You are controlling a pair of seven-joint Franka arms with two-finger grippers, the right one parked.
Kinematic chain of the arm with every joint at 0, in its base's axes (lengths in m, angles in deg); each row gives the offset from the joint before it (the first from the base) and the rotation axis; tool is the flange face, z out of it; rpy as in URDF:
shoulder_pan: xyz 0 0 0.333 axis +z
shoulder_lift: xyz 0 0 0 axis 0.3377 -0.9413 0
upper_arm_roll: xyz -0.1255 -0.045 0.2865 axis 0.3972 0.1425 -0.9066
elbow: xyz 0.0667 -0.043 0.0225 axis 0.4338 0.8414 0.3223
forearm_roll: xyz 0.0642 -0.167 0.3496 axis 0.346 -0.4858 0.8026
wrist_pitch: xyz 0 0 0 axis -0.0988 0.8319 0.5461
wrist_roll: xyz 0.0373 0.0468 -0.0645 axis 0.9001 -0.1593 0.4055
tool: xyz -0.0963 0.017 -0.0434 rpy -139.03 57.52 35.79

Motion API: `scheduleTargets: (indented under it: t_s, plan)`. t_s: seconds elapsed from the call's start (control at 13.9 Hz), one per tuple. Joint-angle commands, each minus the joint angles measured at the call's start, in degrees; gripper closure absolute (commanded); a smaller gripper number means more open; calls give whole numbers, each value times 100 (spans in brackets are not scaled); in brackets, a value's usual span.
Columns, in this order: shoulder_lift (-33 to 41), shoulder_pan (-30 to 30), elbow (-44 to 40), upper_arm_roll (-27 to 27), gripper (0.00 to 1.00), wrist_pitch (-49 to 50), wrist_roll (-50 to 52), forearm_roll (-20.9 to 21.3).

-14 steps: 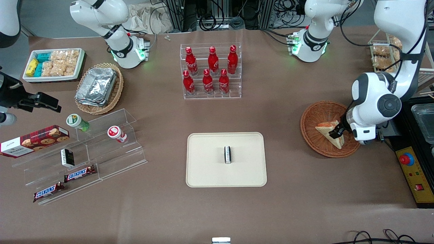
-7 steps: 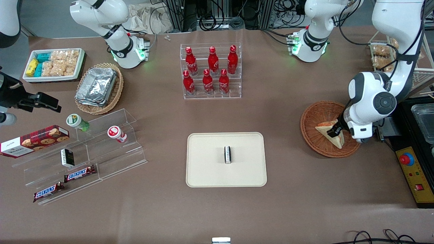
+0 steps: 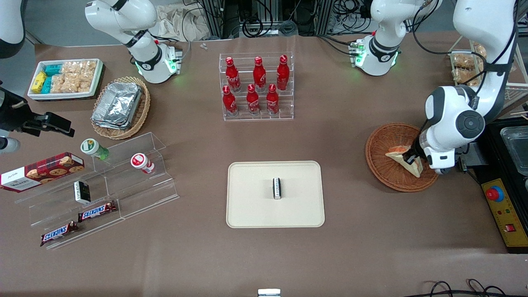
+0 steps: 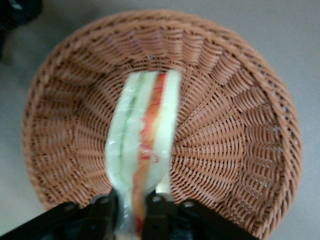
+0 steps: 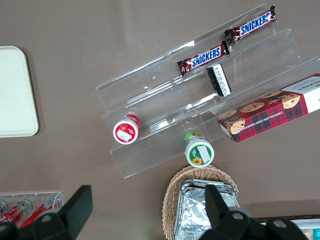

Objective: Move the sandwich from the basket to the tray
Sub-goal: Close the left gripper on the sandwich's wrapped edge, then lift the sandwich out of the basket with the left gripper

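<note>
The gripper (image 3: 409,159) of the working arm is clenched on the sandwich (image 3: 402,159), both black fingers (image 4: 107,207) pressed against the bread faces at one end of the wedge, with the filling edge showing between them. The sandwich is over the basket (image 3: 385,175), tilted on edge; it looks raised a little off the weave, though I cannot be sure it is fully clear of it. Its long axis runs out from the fingers across the basket's bowl, pointing roughly toward the middle of the table.

That matters, because the tray (image 3: 251,206) lies well apart from the basket, toward the parked arm's end and slightly nearer the front camera. In my judgement the carry has to lift over the wicker rim first, then travel sideways with the free end leading.

A small dark bar (image 3: 276,188) stands at the tray's centre, so I would expect the landing spot to be the bare beige on either side of it. The brown tabletop (image 3: 350,231) between basket and tray carries nothing. A rack of red bottles (image 3: 256,86) stands farther from the front camera than the tray, off the likely route.
</note>
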Motion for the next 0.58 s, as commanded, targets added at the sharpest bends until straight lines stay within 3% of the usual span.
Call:
scheduleTargets:
  t_s: [0.0, 0.29, 0.5]
  plan:
    - [147, -21, -1034, 192, 98, 1294, -370, 41]
    - [94, -47, -2450, 692, 98, 2561, -1424, 58]
    - [-125, -607, -3381, 1254, 98, 3124, -1708, 531]
